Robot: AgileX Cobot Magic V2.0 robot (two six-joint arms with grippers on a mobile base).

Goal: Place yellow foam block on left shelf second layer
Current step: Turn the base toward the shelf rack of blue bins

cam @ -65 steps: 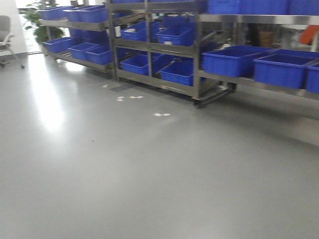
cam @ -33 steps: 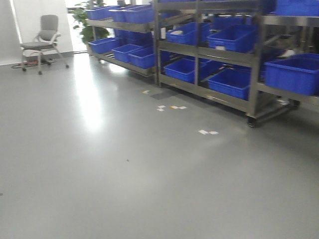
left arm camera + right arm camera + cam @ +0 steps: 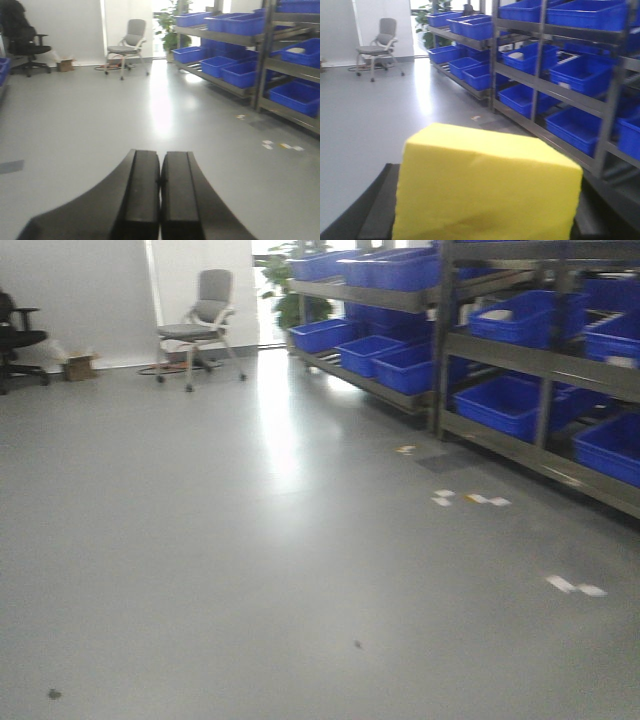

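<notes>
Glossy grey floor (image 3: 200, 540) reflects daylight; a grey chair (image 3: 205, 315) stands by the white wall (image 3: 90, 290); metal racks (image 3: 540, 362) hold blue bins (image 3: 500, 405).

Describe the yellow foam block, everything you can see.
The yellow foam block shows only in the right wrist view, filling the lower frame with its bottom cut off. It is bright yellow and matte, with plain faces and soft edges. The top face is paler and the front face carries a faint crease and a darker smudge. It sits slightly skewed, top edge dropping rightward. Dark gripper fingers show at its lower left, apparently clamping it.
</notes>
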